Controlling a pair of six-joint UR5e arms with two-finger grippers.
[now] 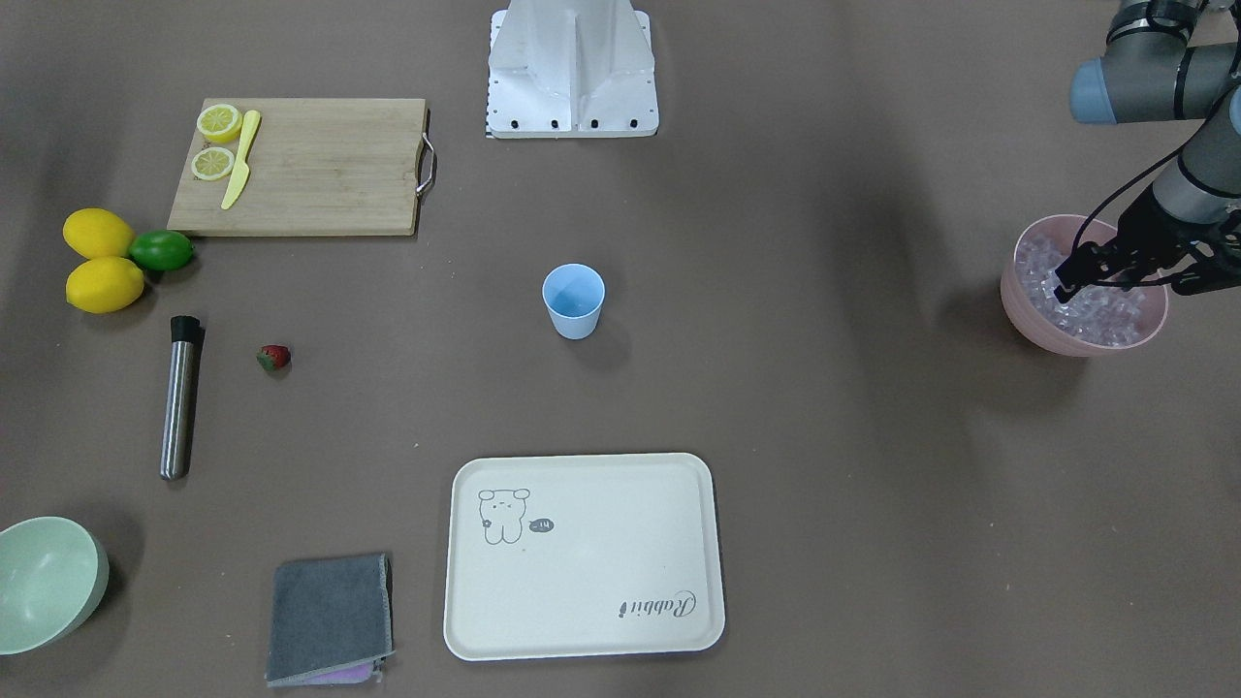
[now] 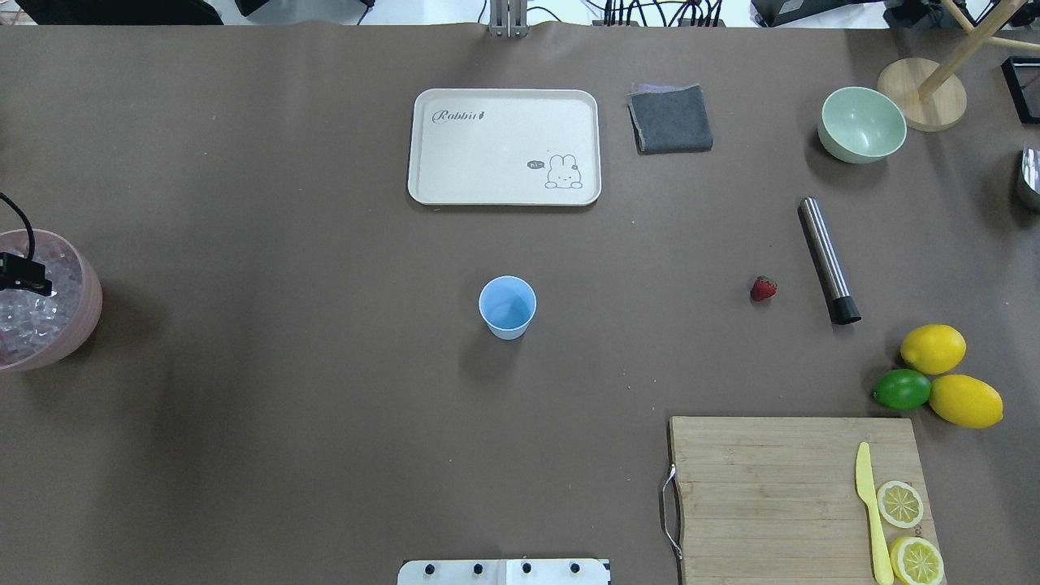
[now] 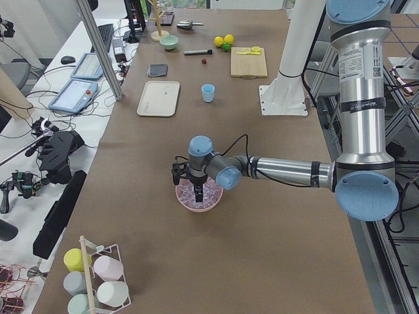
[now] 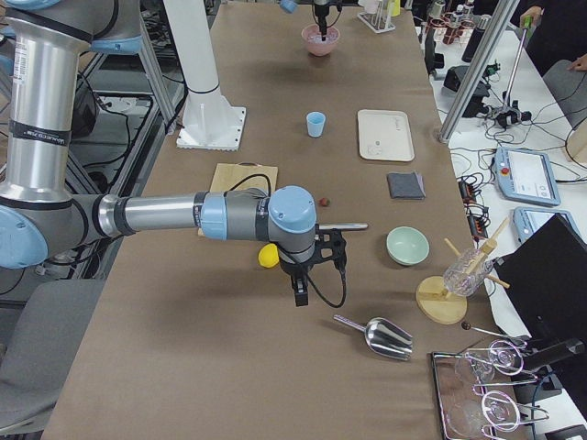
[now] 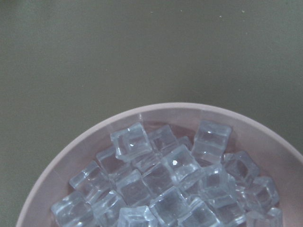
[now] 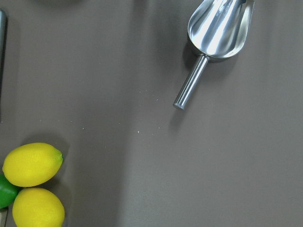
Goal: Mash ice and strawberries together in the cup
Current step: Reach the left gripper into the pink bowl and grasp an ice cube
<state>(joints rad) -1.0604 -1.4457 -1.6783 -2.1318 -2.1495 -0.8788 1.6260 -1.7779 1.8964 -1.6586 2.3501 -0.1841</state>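
The light-blue cup stands upright and empty at the table's middle. One red strawberry lies on the table well away from it, beside a steel muddler. The ice fills a pink bowl at the table's end. My left gripper hangs over this bowl with its tips down at the cubes; I cannot tell whether it is open or shut. My right gripper shows only in the exterior right view, above the table near a steel scoop, and its state cannot be judged.
A cutting board carries two lemon halves and a yellow knife. Two lemons and a lime sit beside it. A cream tray, grey cloth and pale green bowl line the far side.
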